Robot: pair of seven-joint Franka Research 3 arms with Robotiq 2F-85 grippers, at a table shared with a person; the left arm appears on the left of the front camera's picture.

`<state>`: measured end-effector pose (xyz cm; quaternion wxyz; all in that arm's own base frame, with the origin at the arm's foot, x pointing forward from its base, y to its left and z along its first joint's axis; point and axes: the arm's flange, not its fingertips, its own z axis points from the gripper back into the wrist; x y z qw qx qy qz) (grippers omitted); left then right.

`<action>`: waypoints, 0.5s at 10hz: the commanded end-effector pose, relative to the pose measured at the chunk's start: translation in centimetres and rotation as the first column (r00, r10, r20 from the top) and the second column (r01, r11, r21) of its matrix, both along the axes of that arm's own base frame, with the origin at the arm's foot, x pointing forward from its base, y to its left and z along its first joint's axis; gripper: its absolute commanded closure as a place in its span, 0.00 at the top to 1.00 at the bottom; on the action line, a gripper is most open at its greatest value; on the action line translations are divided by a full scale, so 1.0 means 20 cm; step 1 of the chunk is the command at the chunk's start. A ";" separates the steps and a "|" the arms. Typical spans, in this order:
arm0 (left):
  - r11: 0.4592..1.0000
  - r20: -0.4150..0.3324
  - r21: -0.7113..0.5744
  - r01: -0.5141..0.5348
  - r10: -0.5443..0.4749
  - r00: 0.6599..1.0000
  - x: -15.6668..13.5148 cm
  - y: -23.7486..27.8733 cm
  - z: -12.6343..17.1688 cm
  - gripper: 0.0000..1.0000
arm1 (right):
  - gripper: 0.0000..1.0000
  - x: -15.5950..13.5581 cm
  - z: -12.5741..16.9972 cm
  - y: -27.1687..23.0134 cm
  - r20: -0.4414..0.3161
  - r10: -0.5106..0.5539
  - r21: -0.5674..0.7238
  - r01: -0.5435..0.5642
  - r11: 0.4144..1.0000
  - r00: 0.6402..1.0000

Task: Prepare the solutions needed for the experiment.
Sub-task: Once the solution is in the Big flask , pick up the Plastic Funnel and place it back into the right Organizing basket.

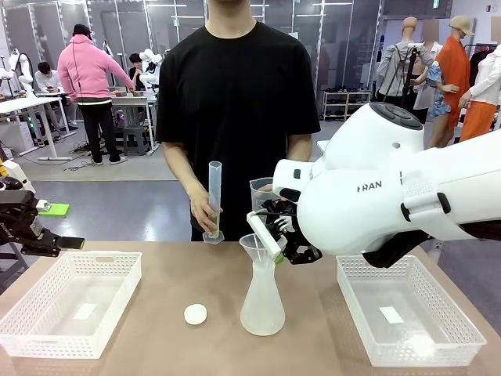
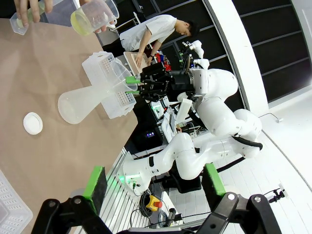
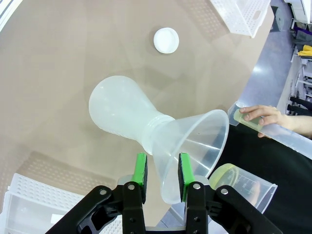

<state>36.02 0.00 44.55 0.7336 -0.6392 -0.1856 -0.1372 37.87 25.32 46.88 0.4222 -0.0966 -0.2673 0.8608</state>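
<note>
A frosted conical flask [image 1: 262, 301] stands mid-table with a clear funnel [image 1: 258, 249] in its neck. My right gripper [image 3: 162, 173] is part open at the funnel [image 3: 200, 141], its green pads by the rim wall above the flask [image 3: 122, 114]. The person across the table holds a tall graduated cylinder [image 1: 214, 200] in one hand and a handled jug [image 3: 241, 183] in the other. Pale yellow solution shows in the jug [image 2: 85, 19] and at the cylinder's base [image 3: 246, 119]. My left gripper [image 2: 153, 183] hangs open at the table's left edge, holding nothing.
A white cap [image 1: 196, 314] lies on the table left of the flask. One white mesh basket [image 1: 70, 301] sits at the left and another [image 1: 407, 313] at the right. My bulky right arm [image 1: 407, 196] spans the right half above the table.
</note>
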 end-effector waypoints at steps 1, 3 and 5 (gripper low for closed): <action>1.000 0.014 -0.024 0.002 -0.001 1.000 0.01 -0.01 0.01 1.00 | 0.35 -0.04 0.05 -0.04 0.027 -0.009 0.015 0.008 1.000 1.000; 1.000 0.014 -0.024 0.002 -0.001 1.000 0.01 -0.01 0.01 1.00 | 0.35 -0.08 0.15 -0.09 0.079 -0.023 0.023 0.021 1.000 0.997; 1.000 0.014 -0.024 0.002 -0.001 1.000 0.01 -0.01 0.01 1.00 | 0.35 -0.10 0.24 -0.20 0.117 -0.066 0.027 0.063 0.998 0.991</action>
